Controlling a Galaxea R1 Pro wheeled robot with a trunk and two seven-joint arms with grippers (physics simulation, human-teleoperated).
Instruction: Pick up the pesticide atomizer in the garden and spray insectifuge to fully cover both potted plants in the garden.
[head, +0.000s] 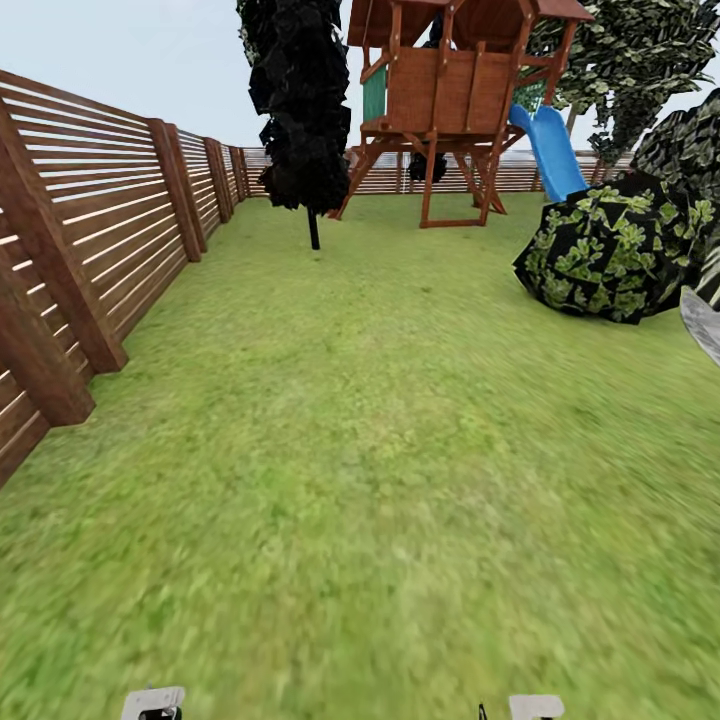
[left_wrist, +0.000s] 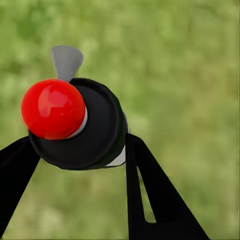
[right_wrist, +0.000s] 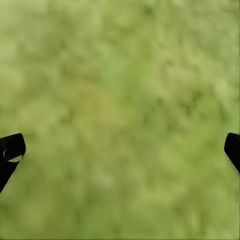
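green lawn (head: 380, 480), brown slatted fence (head: 110, 230), blue slide (head: 552, 150)

Backyard garden, lawn (head: 380, 480), wooden fence (head: 110, 230), playset (head: 455, 95)

Head view: play tower (head: 460, 90) cropped at the top edge; grey curved object cut by the right edge; far-right bush (head: 690, 150) partly cropped. Right wrist view: right claw (right_wrist: 120, 150) fingertips (right_wrist: 11, 150) clipped at both edges; lawn (right_wrist: 120, 100) blurred.
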